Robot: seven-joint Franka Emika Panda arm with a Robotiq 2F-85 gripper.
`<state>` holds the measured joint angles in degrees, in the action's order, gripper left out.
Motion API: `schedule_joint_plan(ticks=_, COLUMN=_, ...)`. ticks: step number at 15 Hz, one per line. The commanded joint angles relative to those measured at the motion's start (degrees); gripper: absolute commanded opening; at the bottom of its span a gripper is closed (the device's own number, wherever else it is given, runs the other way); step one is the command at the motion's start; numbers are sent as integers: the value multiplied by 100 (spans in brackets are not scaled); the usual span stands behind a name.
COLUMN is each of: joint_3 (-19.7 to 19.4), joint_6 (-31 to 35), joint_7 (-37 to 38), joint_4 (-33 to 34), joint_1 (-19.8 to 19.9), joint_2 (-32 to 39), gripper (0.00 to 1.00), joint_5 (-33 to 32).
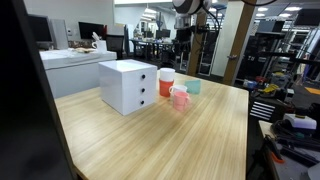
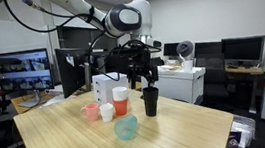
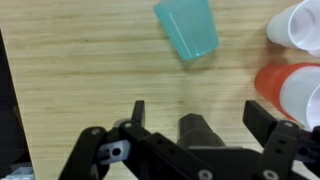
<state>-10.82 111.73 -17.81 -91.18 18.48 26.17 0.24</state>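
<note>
The gripper (image 3: 197, 108) hangs above the wooden table (image 3: 90, 70) with its fingers spread wide and a black cup between and just below them. In the wrist view the teal cup (image 3: 187, 28) is just ahead of the open fingers, apart from them, and seems to lie on its side. An orange cup (image 3: 290, 90) stands close by the outer side of one finger, and a white cup (image 3: 300, 22) is beyond it. In an exterior view a pink mug (image 1: 180, 98) and a white drawer box (image 1: 128, 85) are farther from the gripper, past the cups
</note>
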Motion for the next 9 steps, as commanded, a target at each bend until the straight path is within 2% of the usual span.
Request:
schedule_joint_plan(ticks=1, joint_3=132, joint_6=527, joint_7=-384, joint_4=-242, joint_1=48, joint_2=6, gripper=100, joint_5=-82)
schedule_joint_plan(ticks=5, joint_3=221, joint_6=826, joint_7=-661, joint_4=-311, joint_1=87, joint_2=88, gripper=100, joint_5=-47)
schedule_joint_plan(ticks=9, joint_3=205, joint_6=833, joint_7=-1007, joint_4=-500, joint_1=126, joint_2=28, gripper=100, joint_5=-149)
